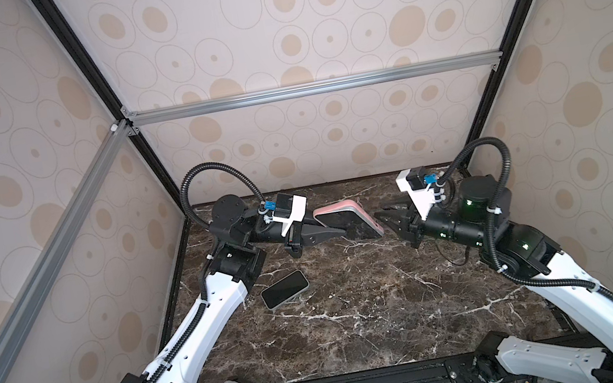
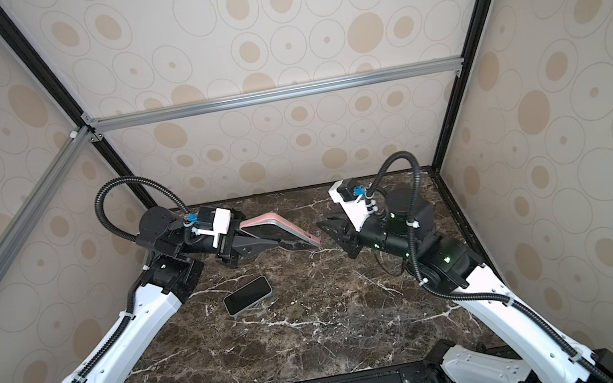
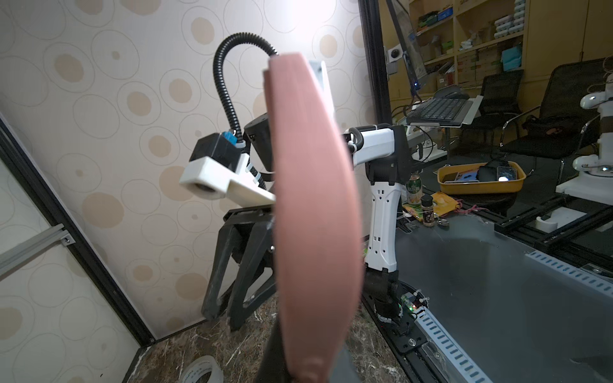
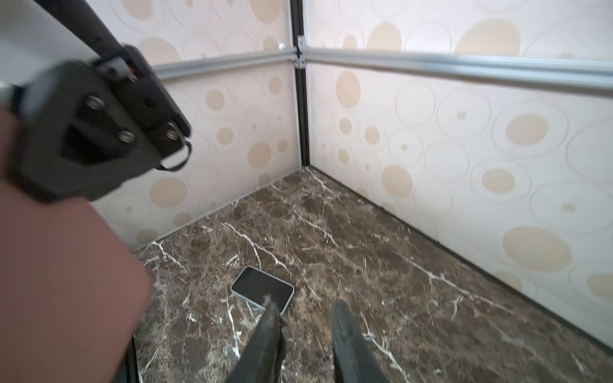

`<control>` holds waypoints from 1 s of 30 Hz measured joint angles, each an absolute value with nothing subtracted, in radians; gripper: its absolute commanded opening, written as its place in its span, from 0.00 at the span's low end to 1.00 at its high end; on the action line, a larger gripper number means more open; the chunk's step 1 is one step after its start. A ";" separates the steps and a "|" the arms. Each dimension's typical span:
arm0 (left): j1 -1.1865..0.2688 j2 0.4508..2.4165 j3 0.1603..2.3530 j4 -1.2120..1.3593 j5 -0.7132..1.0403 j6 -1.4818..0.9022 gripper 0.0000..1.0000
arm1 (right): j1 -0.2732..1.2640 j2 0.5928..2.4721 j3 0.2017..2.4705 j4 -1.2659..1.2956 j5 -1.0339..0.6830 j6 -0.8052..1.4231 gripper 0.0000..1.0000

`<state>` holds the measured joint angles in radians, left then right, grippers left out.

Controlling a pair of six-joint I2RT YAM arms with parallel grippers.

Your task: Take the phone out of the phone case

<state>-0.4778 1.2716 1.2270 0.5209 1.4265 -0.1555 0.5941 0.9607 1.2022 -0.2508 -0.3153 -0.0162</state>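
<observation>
Above the far part of the desk (image 1: 380, 315), the left gripper (image 1: 339, 232) holds the pink phone case (image 1: 341, 208) clear of the surface. Its jaws pinch one end, so the rest juts toward the right arm, tilted with the dark screen of the phone still in it turned toward the front. The right gripper (image 4: 306, 315) hovers just beside the case's free end, jaws spread and holding nothing. That placement would suit peeling the case from the opposite side. Another phone (image 1: 284, 289) lies flat on the desk, screen up, near the left arm and apart from the case. Judging by the screen in the case, its phone is not out yet and the removal is not done.
</observation>
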 measured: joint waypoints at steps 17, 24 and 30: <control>-0.477 1.272 1.225 0.538 1.446 -0.169 0.00 | 0.594 0.904 1.193 0.041 -0.656 0.038 0.41; -0.478 1.272 1.225 0.537 1.446 -0.169 0.00 | 0.594 0.954 1.233 0.038 -0.746 0.052 0.41; -0.478 1.272 1.225 0.506 1.445 -0.152 0.00 | 0.594 0.961 1.237 0.032 -0.794 0.054 0.40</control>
